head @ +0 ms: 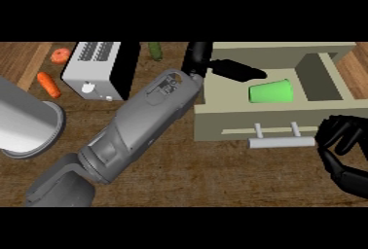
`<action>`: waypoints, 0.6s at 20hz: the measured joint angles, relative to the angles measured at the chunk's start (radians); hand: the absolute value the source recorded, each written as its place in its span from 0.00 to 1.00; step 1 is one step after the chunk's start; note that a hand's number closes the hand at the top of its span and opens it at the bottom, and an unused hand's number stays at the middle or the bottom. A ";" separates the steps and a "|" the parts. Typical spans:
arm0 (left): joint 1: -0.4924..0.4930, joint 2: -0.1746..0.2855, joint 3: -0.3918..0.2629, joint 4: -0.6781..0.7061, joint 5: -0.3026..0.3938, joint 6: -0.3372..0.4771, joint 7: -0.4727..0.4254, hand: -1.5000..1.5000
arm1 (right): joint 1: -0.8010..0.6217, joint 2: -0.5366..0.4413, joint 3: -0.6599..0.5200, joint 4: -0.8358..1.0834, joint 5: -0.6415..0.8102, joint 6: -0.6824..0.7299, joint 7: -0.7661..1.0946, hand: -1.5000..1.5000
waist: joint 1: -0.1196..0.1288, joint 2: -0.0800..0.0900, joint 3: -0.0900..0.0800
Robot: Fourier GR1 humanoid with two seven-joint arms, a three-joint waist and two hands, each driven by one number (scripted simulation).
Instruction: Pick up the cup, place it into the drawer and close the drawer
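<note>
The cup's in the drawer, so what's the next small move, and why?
Probably draw the left robot hand back, clear of the drawer. The green cup already sits inside, apart from that hand, whose fingers are straight and hold nothing. The drawer stands open and the arm reaches over its left wall, so closing it by the handle would likely wait until the arm clears.

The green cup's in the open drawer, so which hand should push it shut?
Right, probably. The right hand is empty beside the grey bar handle on the beige drawer front. The left hand reaches over the drawer's back corner, past the green plastic cup.
</note>
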 measured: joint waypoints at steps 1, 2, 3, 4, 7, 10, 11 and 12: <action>0.002 0.008 0.012 -0.005 0.001 -0.004 0.004 0.00 | 0.021 -0.011 0.000 -0.007 0.012 0.018 -0.013 1.00 | 0.004 -0.001 0.000; 0.003 0.019 0.021 -0.017 0.002 -0.011 0.014 0.00 | 0.023 -0.024 0.002 -0.023 0.020 0.024 0.001 1.00 | 0.010 -0.002 0.000; 0.007 0.024 0.033 -0.022 0.004 -0.011 0.016 0.00 | 0.032 -0.023 0.021 -0.038 0.047 0.024 0.006 1.00 | 0.013 -0.003 0.000; 0.009 0.042 0.044 -0.037 0.008 -0.018 0.029 0.00 | 0.049 -0.030 0.028 -0.057 0.066 0.029 0.014 1.00 | 0.017 -0.004 0.000; 0.040 0.084 0.066 -0.090 0.007 -0.033 0.047 0.00 | 0.056 -0.045 0.038 -0.065 0.141 0.029 0.003 1.00 | 0.029 -0.006 0.000; 0.086 0.137 0.083 -0.155 0.003 -0.049 0.074 0.00 | 0.062 -0.035 0.073 -0.070 0.235 0.003 0.011 1.00 | 0.039 -0.007 0.000; 0.108 0.153 0.084 -0.190 0.000 -0.049 0.081 0.00 | 0.058 -0.032 0.085 -0.067 0.269 -0.008 0.012 1.00 | 0.044 -0.008 0.000; 0.134 0.175 0.086 -0.231 0.000 -0.051 0.096 0.00 | 0.058 -0.029 0.088 -0.060 0.289 -0.017 0.011 1.00 | 0.048 -0.009 0.000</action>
